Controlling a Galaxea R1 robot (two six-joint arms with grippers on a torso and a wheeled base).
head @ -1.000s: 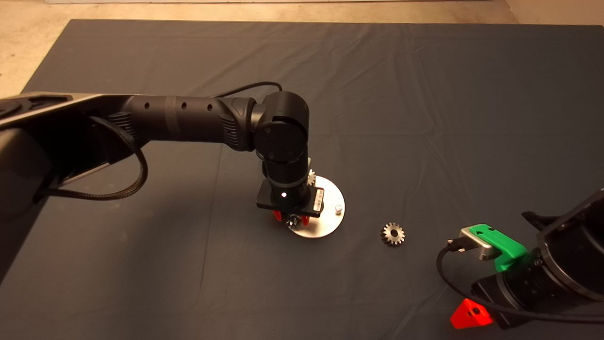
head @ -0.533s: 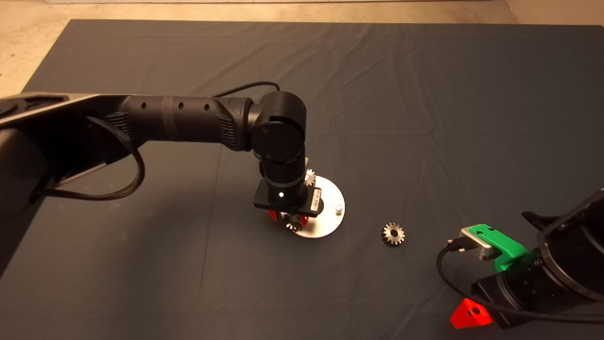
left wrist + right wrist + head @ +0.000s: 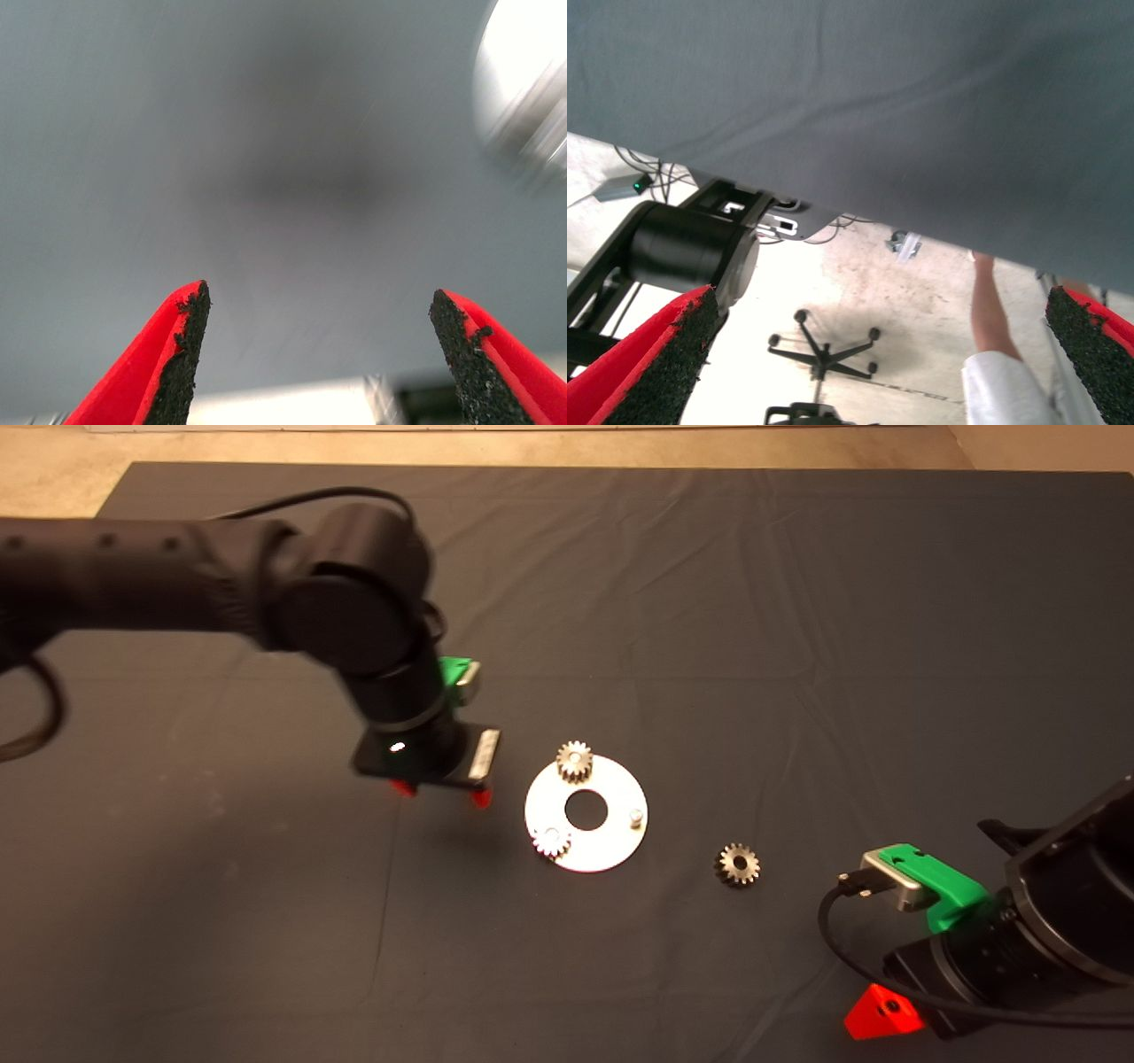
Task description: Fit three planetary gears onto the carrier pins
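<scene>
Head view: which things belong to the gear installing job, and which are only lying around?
Job:
disc with carrier pins, one pin bare
far gear, on its pin
near gear, on its pin
loose gear on the mat
left gripper, open
right gripper, open

Not the job:
nothing on the table

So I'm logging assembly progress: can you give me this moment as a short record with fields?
gears on pins: two, far gear and near-left gear
bare pin: right pin
loose gear: third gear on the mat, right of the disc
left gripper: open, empty, left of the disc
right gripper: open, at lower right edge
</scene>
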